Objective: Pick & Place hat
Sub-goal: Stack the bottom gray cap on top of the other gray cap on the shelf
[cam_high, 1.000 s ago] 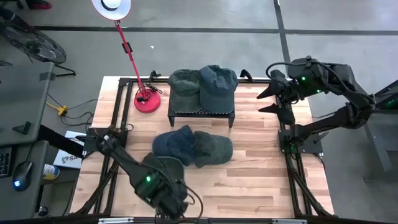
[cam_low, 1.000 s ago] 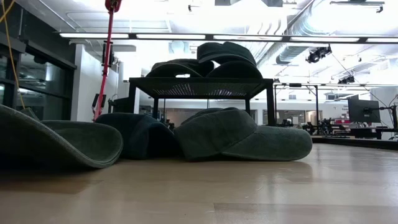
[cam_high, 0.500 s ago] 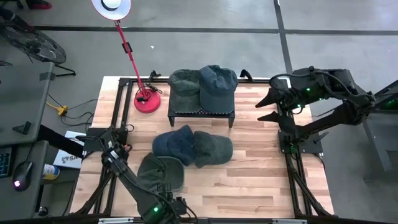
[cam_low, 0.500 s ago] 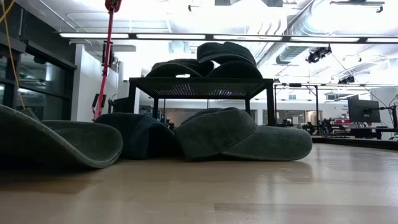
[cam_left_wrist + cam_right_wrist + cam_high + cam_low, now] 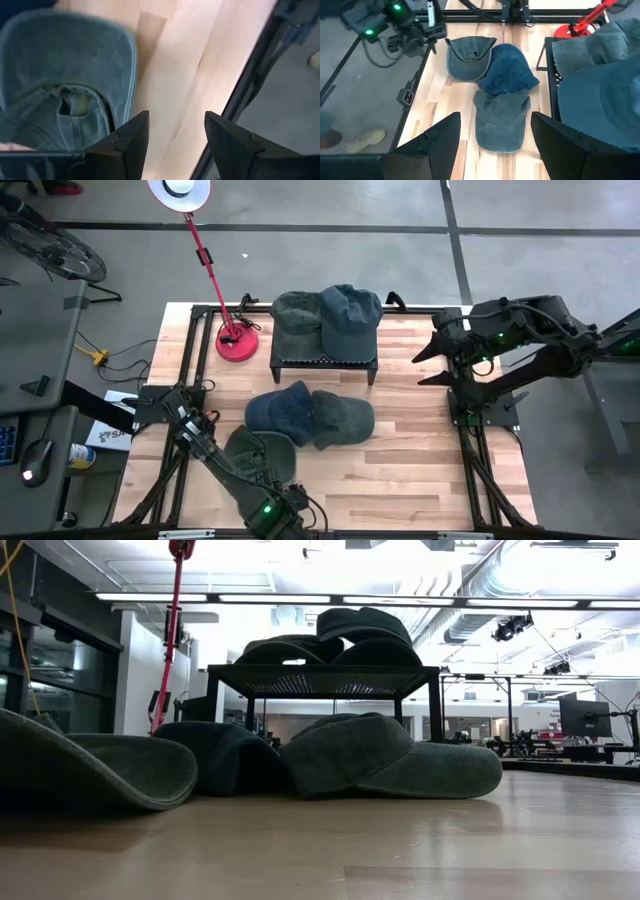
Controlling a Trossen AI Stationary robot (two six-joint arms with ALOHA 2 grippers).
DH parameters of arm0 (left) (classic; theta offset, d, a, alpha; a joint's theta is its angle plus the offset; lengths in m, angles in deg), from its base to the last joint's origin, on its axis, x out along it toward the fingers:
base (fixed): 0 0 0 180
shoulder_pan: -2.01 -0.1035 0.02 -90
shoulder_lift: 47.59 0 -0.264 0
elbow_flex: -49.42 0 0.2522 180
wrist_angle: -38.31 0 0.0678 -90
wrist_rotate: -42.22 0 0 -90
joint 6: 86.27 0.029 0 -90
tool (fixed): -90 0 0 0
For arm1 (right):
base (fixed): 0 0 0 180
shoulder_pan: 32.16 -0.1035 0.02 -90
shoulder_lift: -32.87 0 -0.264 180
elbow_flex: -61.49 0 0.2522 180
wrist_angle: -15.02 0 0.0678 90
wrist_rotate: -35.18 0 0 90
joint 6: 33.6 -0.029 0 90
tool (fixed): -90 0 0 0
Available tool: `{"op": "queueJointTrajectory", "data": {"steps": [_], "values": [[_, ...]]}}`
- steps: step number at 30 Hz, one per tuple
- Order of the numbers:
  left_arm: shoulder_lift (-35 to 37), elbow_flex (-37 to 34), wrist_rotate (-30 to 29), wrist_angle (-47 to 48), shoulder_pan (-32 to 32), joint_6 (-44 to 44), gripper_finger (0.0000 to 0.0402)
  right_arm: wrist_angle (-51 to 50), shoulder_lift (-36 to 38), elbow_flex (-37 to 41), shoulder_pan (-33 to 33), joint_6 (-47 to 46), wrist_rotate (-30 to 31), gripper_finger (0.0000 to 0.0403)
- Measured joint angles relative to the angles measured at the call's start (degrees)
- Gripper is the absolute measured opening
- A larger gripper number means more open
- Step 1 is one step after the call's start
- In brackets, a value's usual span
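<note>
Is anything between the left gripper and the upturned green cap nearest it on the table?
Nothing visible does. The left gripper hangs open over bare table just beside the upturned green cap, with only wood between them. The blue cap lies on the cap's far side, out of the path.

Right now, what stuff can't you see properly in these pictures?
- Left gripper: high view, it sits at the picture's bottom edge, hidden by its own arm.
- Both grippers: missing from the low view.
- Blue hat: low view, partly hidden behind the upside-down green hat.
- Two hats on the black rack: right wrist view, cut off by the edge.
- Red lamp: low view, its head and base are hidden.
</note>
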Motion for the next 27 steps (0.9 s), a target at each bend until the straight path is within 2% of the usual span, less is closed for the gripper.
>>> {"op": "queueJointTrajectory", "data": {"steps": [5, 12, 17, 19, 24, 27], "values": [[0.5, -0.2, 3.2, -3.5, -2.1, 0.3, 0.0186, -0.4, 0.0, 0.0, -1.4, 1.9, 0.0, 0.0236], [1.0, -0.2, 5.1, -27.9, -0.1, 17.0, 0.0186, -0.8, 0.0, 0.0, -1.8, 2.9, 0.0, 0.0236], [1.0, -0.2, 8.3, -36.9, 1.7, 15.9, 0.0186, -1.3, 0.0, 0.0, -1.7, 2.3, 0.1, 0.0236], [1.0, -0.2, 5.0, -38.3, 2.1, 16.0, 0.0186, -1.3, 0.0, 0.0, -1.7, 1.4, 0.1, 0.0236], [3.7, -0.3, -13.6, -38.4, 0.6, 20.6, 0.0186, -1.3, 0.0, 0.0, -1.7, -0.1, 0.1, 0.0236], [5.1, -0.2, -21.7, -42.8, -1.3, 25.6, 0.0186, -1.3, 0.0, 0.0, -1.7, -0.4, 0.1, 0.0236]]}}
